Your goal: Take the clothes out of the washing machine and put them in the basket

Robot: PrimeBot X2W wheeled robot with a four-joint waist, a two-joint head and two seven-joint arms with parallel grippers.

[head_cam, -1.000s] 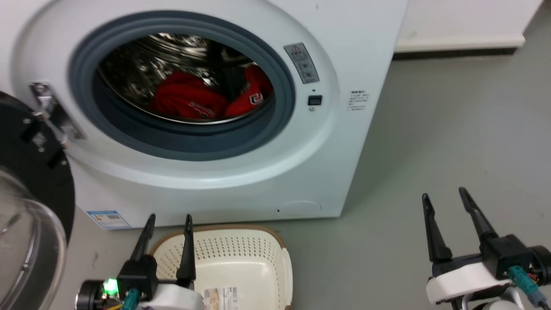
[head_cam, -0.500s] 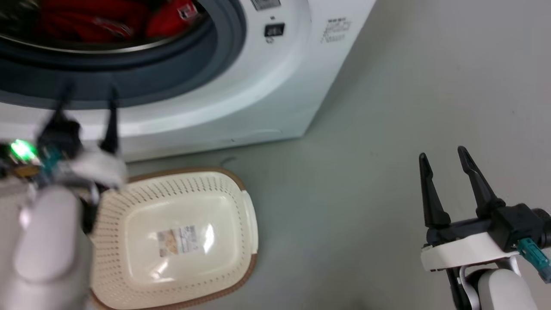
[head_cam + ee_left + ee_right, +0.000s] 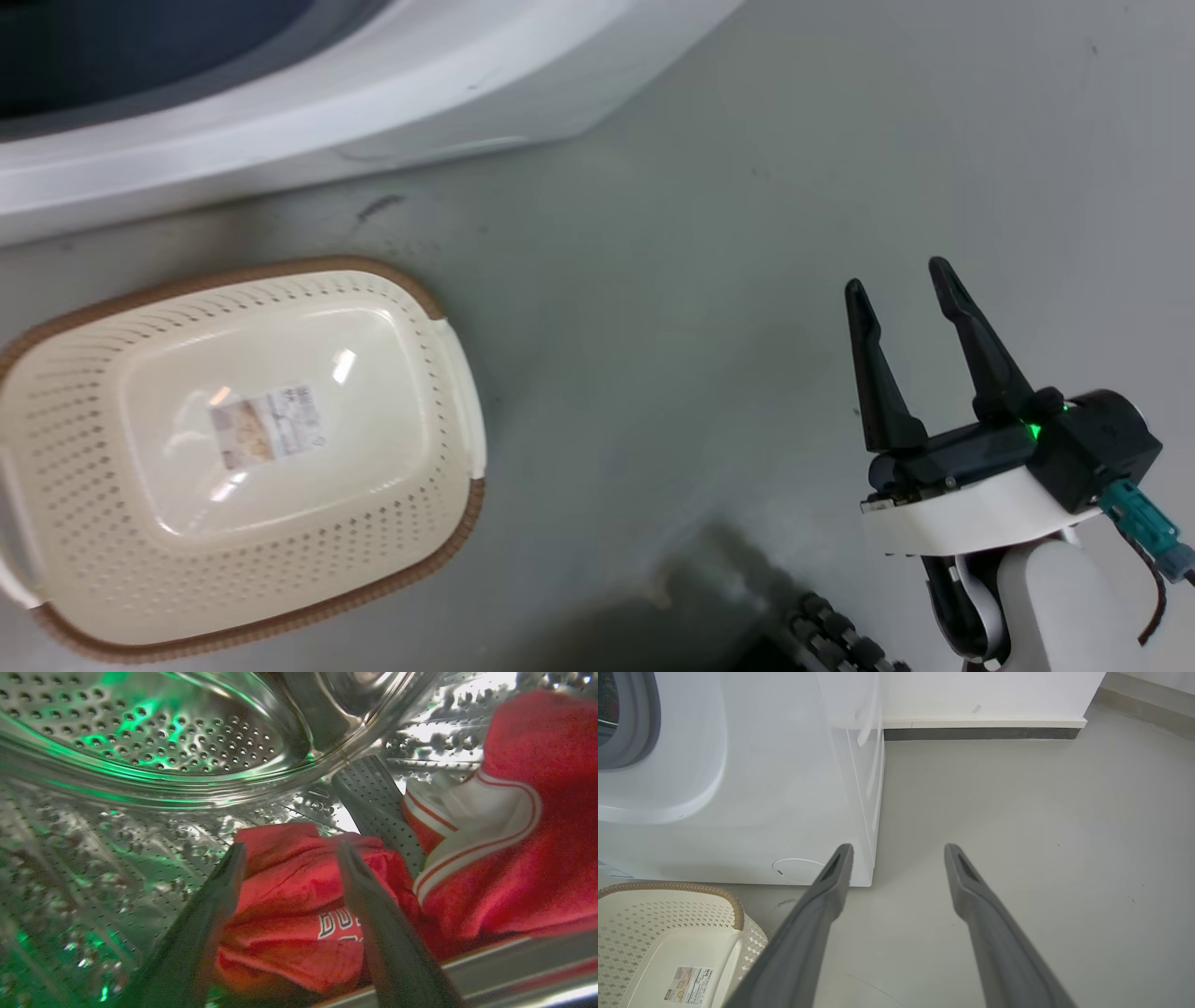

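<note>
Head: basket (image 3: 420, 485) empty, right by washer (image 3: 373, 84) front, handy for the drop. R gripper (image 3: 906, 299) spread, idle over floor.
L wrist: L gripper (image 3: 292, 851) spread inside drum (image 3: 163, 732), straddling clothes (image 3: 285, 914), prob. lining up a grab.
R wrist: fingers apart, nothing btwn.

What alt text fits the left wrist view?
Inside a perforated steel drum, the left gripper, fingers open, points at a crumpled red garment with white lettering. A second red garment with white stripes lies to its right in this view.
</note>
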